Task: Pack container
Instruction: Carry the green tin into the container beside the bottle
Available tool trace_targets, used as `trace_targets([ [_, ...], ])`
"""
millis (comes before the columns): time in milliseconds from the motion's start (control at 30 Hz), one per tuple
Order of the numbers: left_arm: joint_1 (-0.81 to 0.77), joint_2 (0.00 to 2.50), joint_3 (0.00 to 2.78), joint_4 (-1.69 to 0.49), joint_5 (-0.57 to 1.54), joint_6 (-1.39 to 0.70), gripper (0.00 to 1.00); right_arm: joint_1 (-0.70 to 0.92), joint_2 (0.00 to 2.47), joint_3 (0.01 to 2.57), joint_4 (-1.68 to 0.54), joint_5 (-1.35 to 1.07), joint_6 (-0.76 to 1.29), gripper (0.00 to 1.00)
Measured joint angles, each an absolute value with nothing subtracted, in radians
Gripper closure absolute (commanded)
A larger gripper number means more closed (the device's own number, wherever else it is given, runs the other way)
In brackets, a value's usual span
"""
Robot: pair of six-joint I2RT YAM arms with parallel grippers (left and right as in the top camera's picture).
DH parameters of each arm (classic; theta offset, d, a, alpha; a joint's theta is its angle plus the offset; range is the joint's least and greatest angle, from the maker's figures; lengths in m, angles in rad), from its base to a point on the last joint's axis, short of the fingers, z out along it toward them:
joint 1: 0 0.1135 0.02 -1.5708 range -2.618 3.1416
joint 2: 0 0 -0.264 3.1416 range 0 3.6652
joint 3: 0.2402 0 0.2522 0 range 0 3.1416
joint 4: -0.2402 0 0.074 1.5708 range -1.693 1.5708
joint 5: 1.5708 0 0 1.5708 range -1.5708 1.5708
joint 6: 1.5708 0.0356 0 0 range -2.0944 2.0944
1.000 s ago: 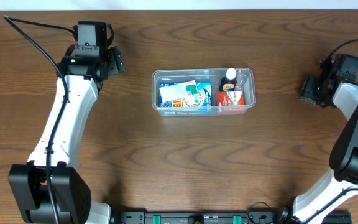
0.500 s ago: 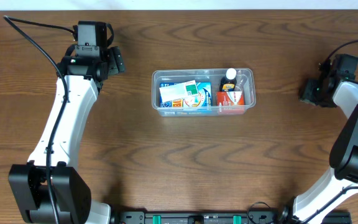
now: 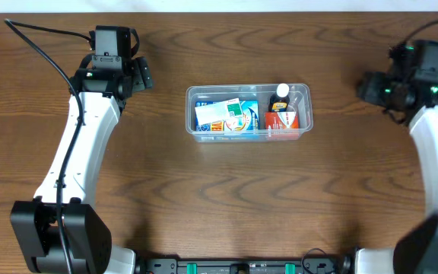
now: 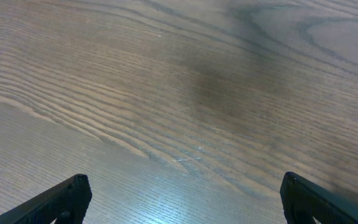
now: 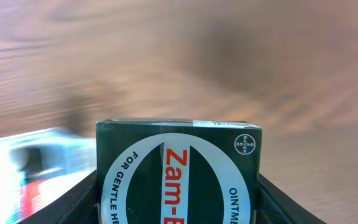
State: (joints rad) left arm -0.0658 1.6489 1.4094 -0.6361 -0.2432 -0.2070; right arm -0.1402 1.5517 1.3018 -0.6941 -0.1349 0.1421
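The clear plastic container sits mid-table, holding a blue-and-white carton, a red box and a small dark bottle with a white cap. It shows blurred at the lower left of the right wrist view. My right gripper is to the right of the container, above the table, shut on a dark green Zam-Buk ointment box held between its fingers. My left gripper is at the far left, open and empty, its fingertips wide apart over bare wood.
The wooden table has nothing else loose on it in view. The left arm's cable trails toward the back left corner.
My right gripper has lifted and moved left and toward the back, closer to the container, with the ointment box in it. The left arm has not moved.
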Motion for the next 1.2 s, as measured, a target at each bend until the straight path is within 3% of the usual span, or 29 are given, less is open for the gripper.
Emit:
trace_targets([
  [333,-0.066,1.649,1.410,-0.636,-0.243,-0.207,0.02,0.266,1.497,1.308,-0.720,-0.049,0.235,0.49],
  [500,-0.066,1.649,1.409,-0.636,-0.243,-0.207,0.02,0.368,1.543,1.308,-0.723,0.030,0.286,0.49],
  [1200,-0.066,1.649,1.409,-0.636,-0.243,-0.207,0.02,0.405,1.826,1.308,-0.730,0.105,0.374,0.47],
])
